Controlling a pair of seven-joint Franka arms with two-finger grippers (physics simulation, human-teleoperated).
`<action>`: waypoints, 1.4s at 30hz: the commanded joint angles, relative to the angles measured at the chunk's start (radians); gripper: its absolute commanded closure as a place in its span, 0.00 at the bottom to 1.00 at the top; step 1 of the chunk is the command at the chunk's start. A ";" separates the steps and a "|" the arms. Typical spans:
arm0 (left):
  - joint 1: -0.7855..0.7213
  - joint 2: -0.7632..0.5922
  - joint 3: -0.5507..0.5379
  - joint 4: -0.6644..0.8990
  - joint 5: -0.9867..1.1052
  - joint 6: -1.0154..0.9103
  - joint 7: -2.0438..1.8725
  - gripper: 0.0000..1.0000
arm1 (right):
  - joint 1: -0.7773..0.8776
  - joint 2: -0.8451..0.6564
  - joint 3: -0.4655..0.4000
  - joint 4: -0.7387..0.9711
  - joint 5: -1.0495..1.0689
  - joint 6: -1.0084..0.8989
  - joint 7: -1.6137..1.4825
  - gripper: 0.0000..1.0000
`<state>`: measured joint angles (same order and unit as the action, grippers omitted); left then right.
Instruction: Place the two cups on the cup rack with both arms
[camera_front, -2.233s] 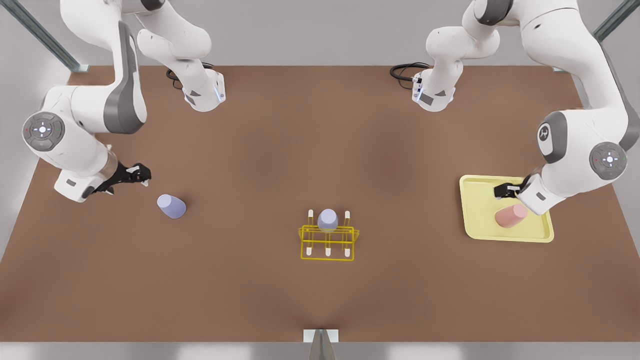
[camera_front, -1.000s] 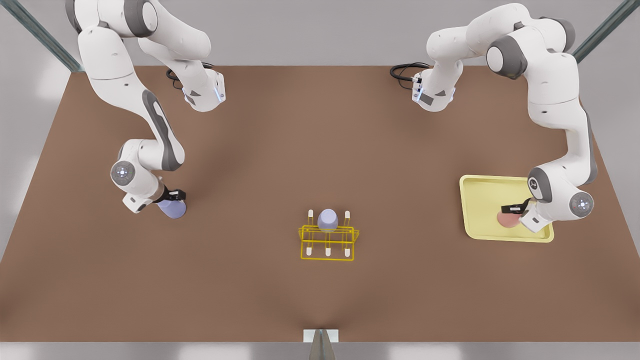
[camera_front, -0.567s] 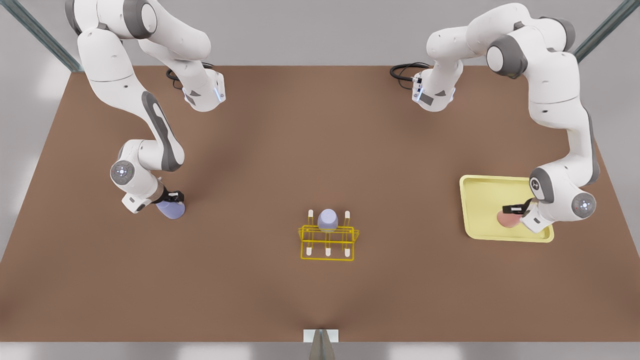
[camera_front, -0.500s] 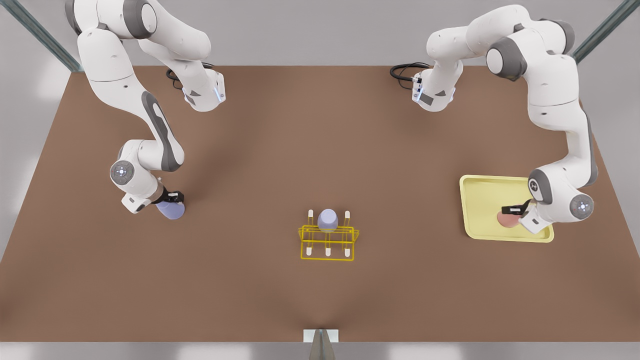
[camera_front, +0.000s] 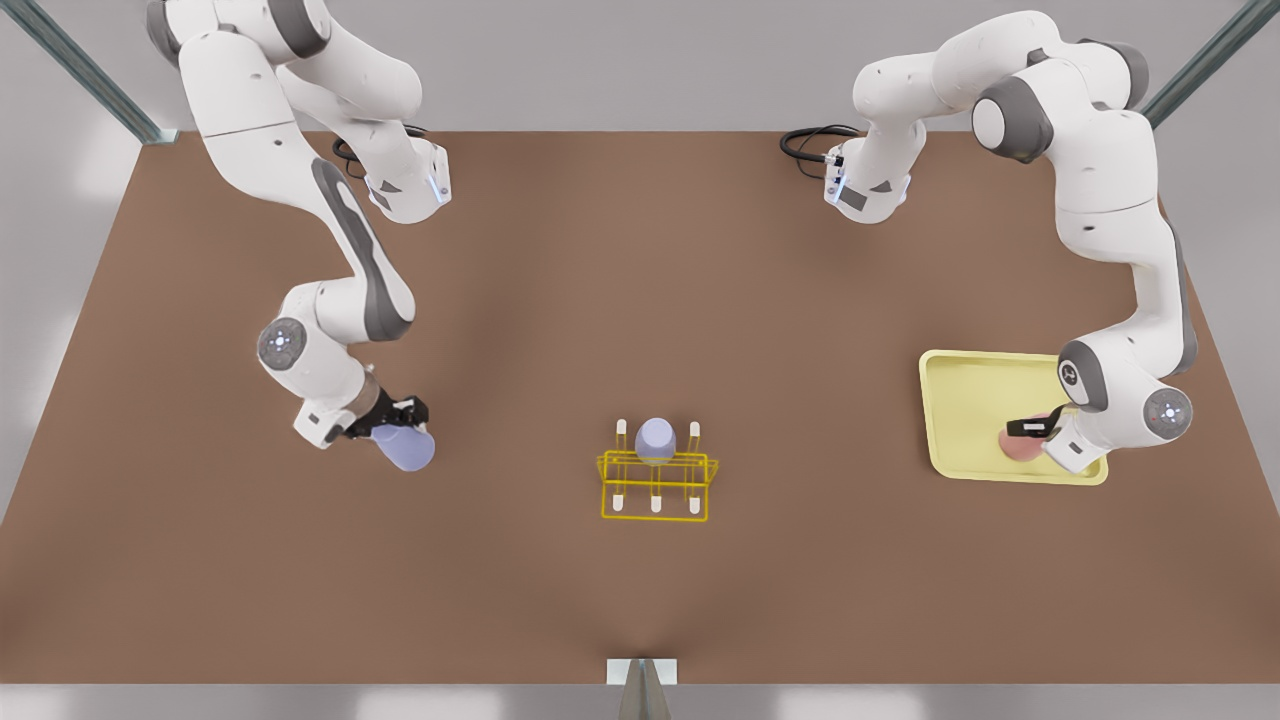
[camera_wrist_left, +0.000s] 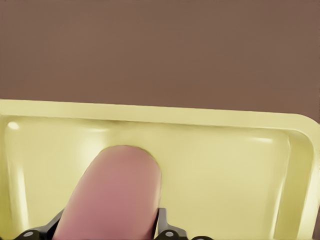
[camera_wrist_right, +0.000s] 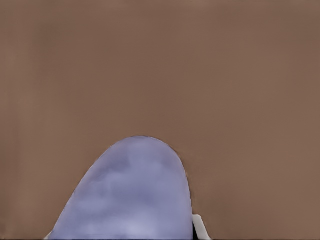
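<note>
My right gripper (camera_front: 398, 422), at the front view's left, is shut on a lavender cup (camera_front: 410, 452) (camera_wrist_right: 130, 195), which is tilted and held just above the brown table. A white fingertip (camera_wrist_right: 199, 227) shows beside the cup. At the front view's right, my left gripper (camera_front: 1030, 432) is shut on the pink cup (camera_front: 1018, 447) (camera_wrist_left: 115, 195), low over the pale-yellow tray (camera_front: 965, 400) (camera_wrist_left: 225, 165). Black fingers (camera_wrist_left: 167, 232) flank the cup. The yellow cup rack (camera_front: 655, 492) stands mid-table and carries a second lavender cup (camera_front: 655, 438) upside down on a back peg.
Both arm bases (camera_front: 405, 190) (camera_front: 865, 190) stand at the table's far edge with black cables (camera_front: 805, 145) beside them. Bare brown tabletop lies between each gripper and the rack. A small metal bracket (camera_front: 641, 672) sits at the near edge.
My right gripper closed on the lavender cup and has carried it toward the rack, to the front view's right and nearer. My left gripper came down around the pink cup and shifted slightly.
</note>
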<state>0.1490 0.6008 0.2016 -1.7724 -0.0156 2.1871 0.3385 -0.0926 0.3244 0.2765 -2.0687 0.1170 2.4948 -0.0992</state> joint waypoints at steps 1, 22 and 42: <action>0.000 -0.030 -0.001 0.001 -0.009 -0.070 0.007 0.22 | 0.010 0.015 0.016 0.032 0.138 -0.036 0.015 0.19; -0.341 0.280 -0.528 0.777 -0.109 0.006 -1.133 0.21 | 0.198 0.553 0.035 0.990 0.365 -0.364 0.067 0.19; -0.419 0.318 -0.530 0.768 -0.055 -0.263 -1.115 0.03 | 0.258 0.671 0.133 1.056 0.383 -0.330 0.076 0.19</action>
<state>-0.2685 0.9200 -0.3277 -1.0048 -0.0764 1.9767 -0.5787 0.1657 0.9964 0.4046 -1.0141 0.5010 2.1620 -0.0425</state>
